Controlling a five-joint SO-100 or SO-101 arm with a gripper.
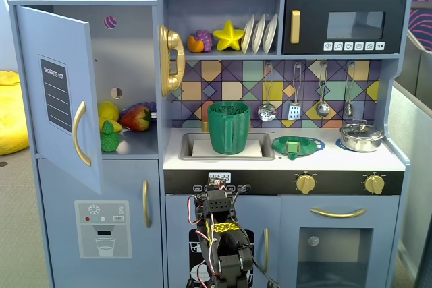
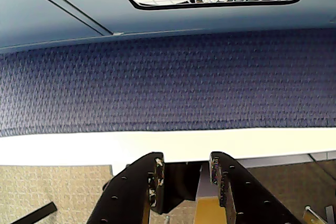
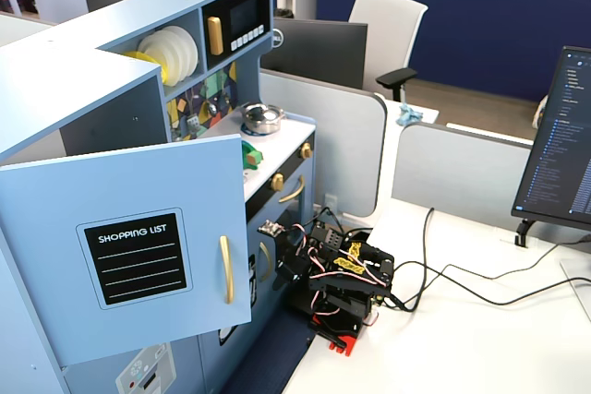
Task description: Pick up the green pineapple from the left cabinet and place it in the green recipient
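The green pineapple point(image 1: 110, 139) sits on the shelf of the left cabinet point(image 1: 128, 65), below a yellow lemon and beside a toy strawberry. The cabinet door point(image 1: 57, 92) stands open; it also shows in a fixed view point(image 3: 138, 246), where it hides the pineapple. The green recipient point(image 1: 229, 127) stands upright in the sink. My arm point(image 1: 219, 234) is folded low in front of the kitchen, far below the shelf. In the wrist view my gripper point(image 2: 186, 163) has its jaws apart with nothing between them, facing the table edge and blue carpet.
A flat round green dish point(image 1: 295, 145) and a metal pot point(image 1: 361, 136) sit on the counter to the right of the sink. A black microwave point(image 1: 344, 26) is at the upper right. Cables run across the white table point(image 3: 462, 320) behind the arm point(image 3: 337, 279).
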